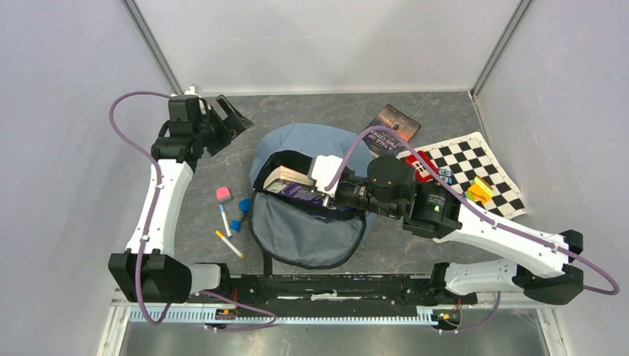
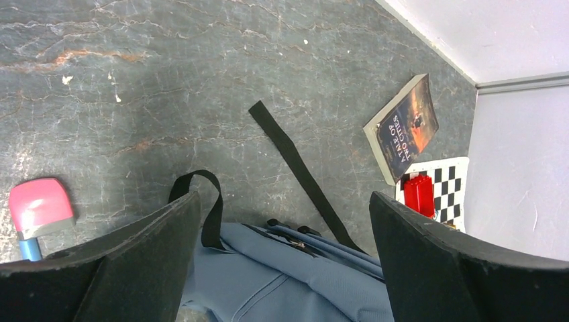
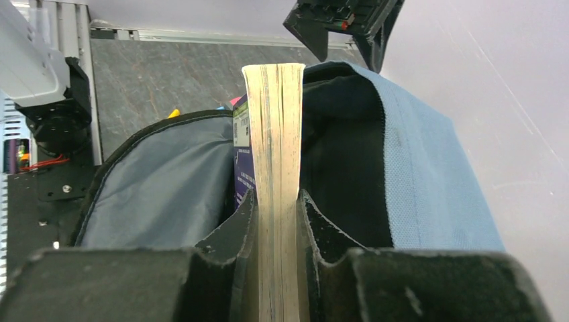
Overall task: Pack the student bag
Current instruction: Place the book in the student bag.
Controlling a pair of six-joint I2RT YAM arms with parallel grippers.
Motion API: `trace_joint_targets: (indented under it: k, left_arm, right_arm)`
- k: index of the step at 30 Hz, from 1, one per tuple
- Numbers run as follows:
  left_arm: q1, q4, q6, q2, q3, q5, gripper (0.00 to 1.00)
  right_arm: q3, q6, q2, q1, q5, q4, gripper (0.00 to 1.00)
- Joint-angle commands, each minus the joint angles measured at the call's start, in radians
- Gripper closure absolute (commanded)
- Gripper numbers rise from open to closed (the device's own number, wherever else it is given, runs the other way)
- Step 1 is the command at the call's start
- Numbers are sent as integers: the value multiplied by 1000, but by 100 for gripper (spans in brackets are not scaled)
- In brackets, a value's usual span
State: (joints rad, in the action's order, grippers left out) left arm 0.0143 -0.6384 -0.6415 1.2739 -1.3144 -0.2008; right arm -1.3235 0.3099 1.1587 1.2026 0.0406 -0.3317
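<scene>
- bag [image 1: 305, 239] lies flat mid-counter, main flap folded toward the near edge, black-lined mouth open.
- right fingers [image 3: 228, 241] are closed to a narrow gap on a thick book [image 3: 274, 154], gripped across its covers with the page edge up, partly inside the mouth.
- left fingers [image 2: 154, 235] are spread fully wide and hold nothing, hovering at the far left above the bag's top.
- risk: nothing pins the bag, so pushing the book in could slide the soft fabric along the counter [image 1: 185, 222].
- risk: a book corner could snag the zip rim and fold the wall inward, blocking entry.
- risk: letting go too early would likely tip the book out onto the flap.
- risk: the grip is near one end, so the book may pivot.
</scene>
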Motion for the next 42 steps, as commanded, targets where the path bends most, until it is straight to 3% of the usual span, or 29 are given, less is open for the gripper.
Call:
trace_joint_targets:
  k: [1, 9, 23, 24, 26, 30, 33, 36, 38, 42]
  left_arm:
    - [-8, 16, 25, -34, 10, 0, 0]
    - [-12, 16, 39, -34, 19, 16, 0]
    - [-13, 16, 54, -18, 38, 15, 0]
    - [-13, 16, 57, -17, 36, 15, 0]
    - [-13, 16, 59, -15, 36, 15, 0]
    - [-13, 16, 59, -5, 35, 14, 0]
    - [-13, 25, 58, 3, 39, 3, 0]
    - [-13, 37, 58, 8, 44, -12, 0]
    - [-13, 37, 60, 16, 43, -12, 0]
    - [-13, 44, 51, 28, 40, -17, 0]
  right_arm:
    - [-16, 42, -34, 5, 71, 121, 100]
    - [-5, -61, 25, 5, 93, 11, 100]
    - [-24, -66, 176, 3, 95, -39, 100]
    - [-33, -69, 185, 3, 106, -47, 93]
    - [-44, -72, 192, 3, 128, -57, 69]
    - [-42, -77, 187, 3, 186, -56, 68]
    - [-34, -75, 188, 3, 228, -57, 75]
    - [-30, -72, 184, 3, 230, -54, 66]
    - [-26, -72, 182, 3, 227, -48, 53]
    - [-26, -74, 179, 3, 225, -46, 40]
